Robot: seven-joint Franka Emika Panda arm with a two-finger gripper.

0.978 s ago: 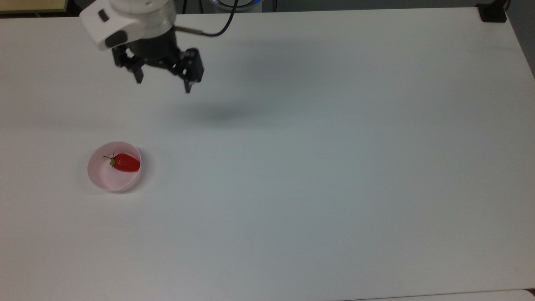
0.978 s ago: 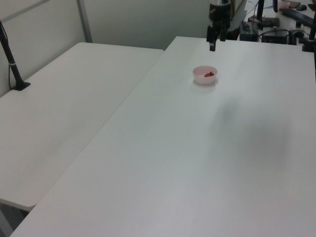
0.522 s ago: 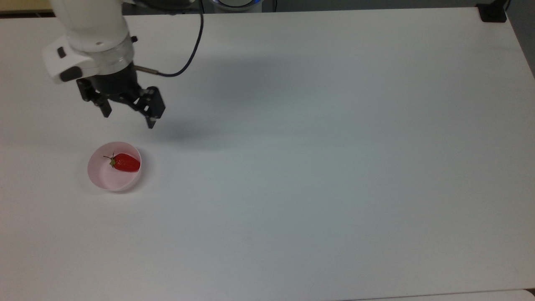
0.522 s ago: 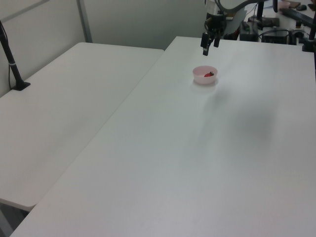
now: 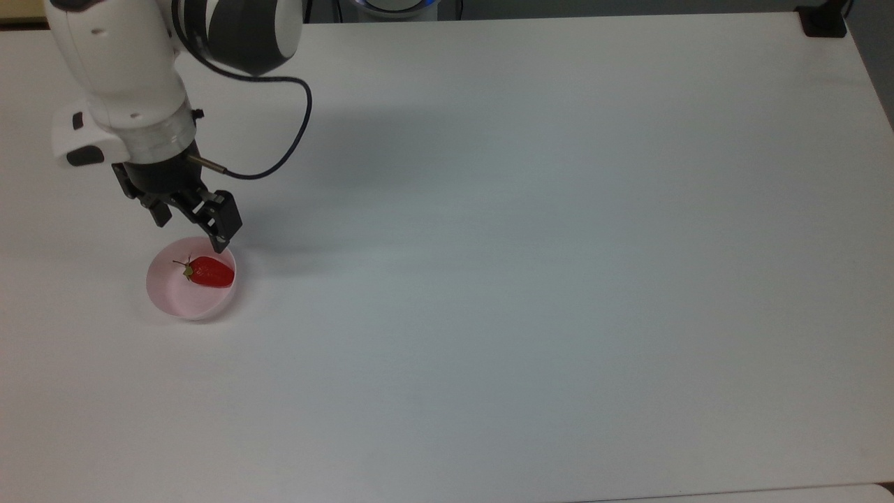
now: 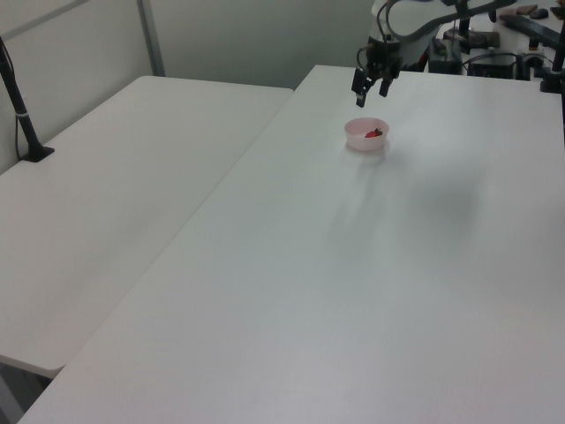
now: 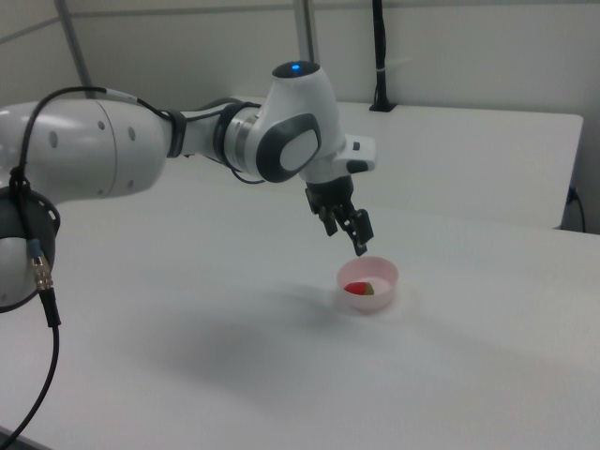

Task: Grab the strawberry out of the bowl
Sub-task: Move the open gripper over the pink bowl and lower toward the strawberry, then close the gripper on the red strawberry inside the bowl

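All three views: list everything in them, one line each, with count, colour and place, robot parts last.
Glossy red strawberry with green cap: one, lying in the bowl, cap toward the top view's left.
Small round pale pink plastic bowl: one, on the table, near the top view's left.
White table: one, under the bowl.
Second white table: one, at the left view's left.
Black post: one, on the second table.
End effector: one, black, open, hovering above the bowl's rim.

Bright, even overhead light; soft arm shadow on the table (image 5: 531, 209); slightly hazy
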